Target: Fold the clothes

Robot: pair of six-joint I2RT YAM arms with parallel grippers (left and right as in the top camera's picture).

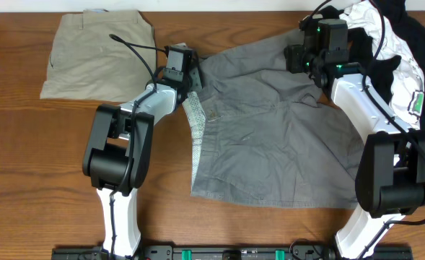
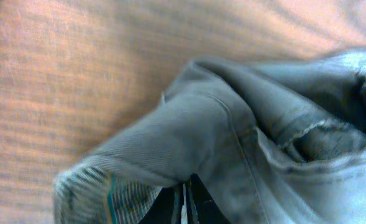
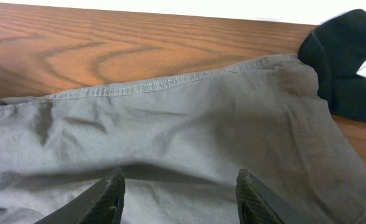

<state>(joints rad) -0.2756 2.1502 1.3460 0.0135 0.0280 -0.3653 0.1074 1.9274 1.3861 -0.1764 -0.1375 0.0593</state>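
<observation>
- Grey shorts [image 1: 270, 137], one: spread flat mid-counter [image 1: 24, 144], waistband to the left, legs pointing right.
- Beige shorts [image 1: 100, 54], one: folded, far left.
- Heap of black and white garments [image 1: 396, 43], far right; its tag [image 1: 416, 101] is too small to read.
- Left gripper [image 1: 187, 79]: shut and empty, over the grey waistband's far corner.
- Right gripper [image 3: 183, 196]: spread above the grey shorts' far edge.

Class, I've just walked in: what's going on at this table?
Two robot arms are working on a pair of mid-grey woven shorts spread on the wooden table. The left gripper is shut and empty over the waistband end; the right gripper hangs open above the opposite end, holding nothing. Folded beige khaki shorts lie at the back left, and a heap of black and white garments sits at the back right.
</observation>
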